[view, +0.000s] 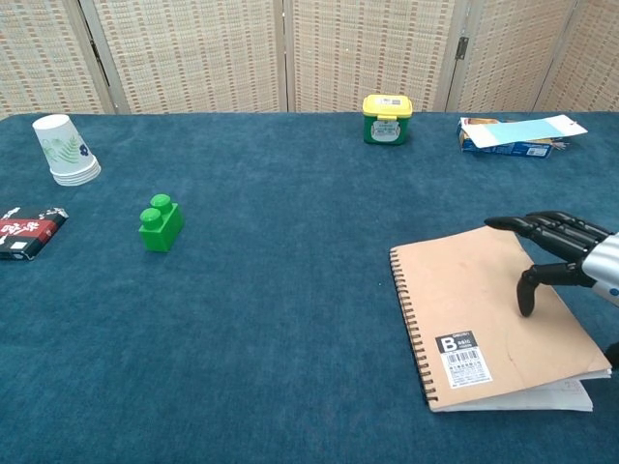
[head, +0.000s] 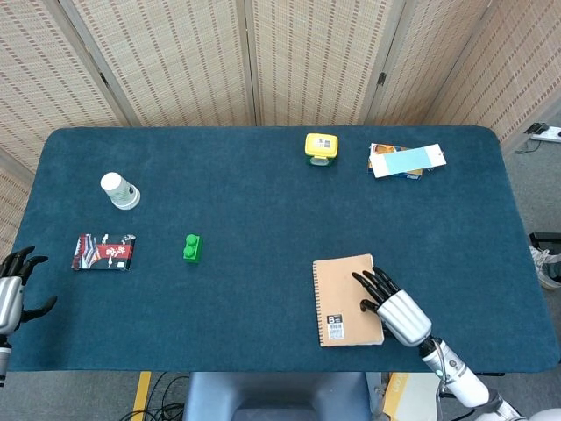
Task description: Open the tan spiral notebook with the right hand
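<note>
On the near right part of the blue table (head: 263, 175) we have the tan spiral notebook (view: 479, 314), lying with its long axis running away from us and its coil binding down the left edge, so the free edge of the cover faces our right hand (view: 566, 261). That hand reaches in from the right over that free side; its dark fingers (view: 530, 227) stretch leftward above the cover and a bent one points down toward it, though we cannot tell for sure whether the cover is pinched. In the chest view the cover's right edge stands a little clear of the white pages at the near right corner, so we judge the opening as just begun. What the coming move turns on is simple: the hinge lies to the left of the hand, so the cover must swing up and over leftward, across the coil. Our left hand (head: 10, 294) is well apart at the far left table edge, fingers spread and holding nothing, so the right hand is plainly the nearer. The green block (view: 160, 224) sits well to the left, clear of the cover's swing.
</note>
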Robot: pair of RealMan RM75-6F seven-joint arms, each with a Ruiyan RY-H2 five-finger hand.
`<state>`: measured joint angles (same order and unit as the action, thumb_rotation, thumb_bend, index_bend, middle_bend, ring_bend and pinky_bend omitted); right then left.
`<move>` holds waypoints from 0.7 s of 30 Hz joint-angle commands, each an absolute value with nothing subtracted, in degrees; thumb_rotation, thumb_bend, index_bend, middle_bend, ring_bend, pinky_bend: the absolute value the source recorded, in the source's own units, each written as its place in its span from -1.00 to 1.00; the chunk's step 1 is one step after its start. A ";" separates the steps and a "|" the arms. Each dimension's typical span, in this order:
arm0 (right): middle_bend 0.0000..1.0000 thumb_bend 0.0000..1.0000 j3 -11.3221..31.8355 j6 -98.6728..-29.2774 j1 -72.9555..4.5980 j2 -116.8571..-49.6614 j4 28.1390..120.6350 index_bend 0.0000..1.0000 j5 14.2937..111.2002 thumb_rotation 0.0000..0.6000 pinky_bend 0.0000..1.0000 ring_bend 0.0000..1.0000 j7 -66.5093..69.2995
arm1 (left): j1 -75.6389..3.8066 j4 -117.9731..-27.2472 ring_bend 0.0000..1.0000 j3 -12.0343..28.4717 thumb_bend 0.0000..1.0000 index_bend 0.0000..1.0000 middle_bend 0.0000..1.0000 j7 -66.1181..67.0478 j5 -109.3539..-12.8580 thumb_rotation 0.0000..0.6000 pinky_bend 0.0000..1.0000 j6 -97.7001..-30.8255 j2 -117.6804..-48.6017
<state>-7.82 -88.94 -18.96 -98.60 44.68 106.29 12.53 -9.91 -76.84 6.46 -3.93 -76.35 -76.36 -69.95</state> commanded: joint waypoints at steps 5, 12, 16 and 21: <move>-0.91 -0.53 -6.55 -90.79 -20.98 -99.40 45.23 -0.06 107.20 1.00 -1.00 -1.00 11.22 | -9.87 -76.90 -0.76 6.53 -0.52 -0.49 -0.70 -3.73 -76.25 1.00 -0.53 -76.46 -69.97; -0.94 -0.54 -4.87 -88.90 -24.36 -99.97 47.93 -0.46 107.21 1.00 -1.00 -1.00 8.61 | -9.87 -76.66 -0.76 6.85 -0.52 -0.49 -0.70 -4.13 -75.66 1.00 -0.53 -76.21 -69.94; -0.99 -0.54 -3.46 -87.49 -27.06 -100.43 49.89 -0.71 107.11 1.00 -1.00 -1.00 8.28 | -9.83 -75.83 -0.76 7.55 -0.52 -0.49 -0.70 -6.15 -74.31 1.00 -0.53 -75.33 -69.65; -1.00 -0.58 -2.02 -86.09 -30.19 -101.63 51.31 -0.97 107.23 1.00 -1.00 -1.00 8.31 | -10.11 -73.75 -0.76 8.29 -0.52 -0.49 -0.69 -8.62 -72.30 1.00 -0.53 -72.98 -69.60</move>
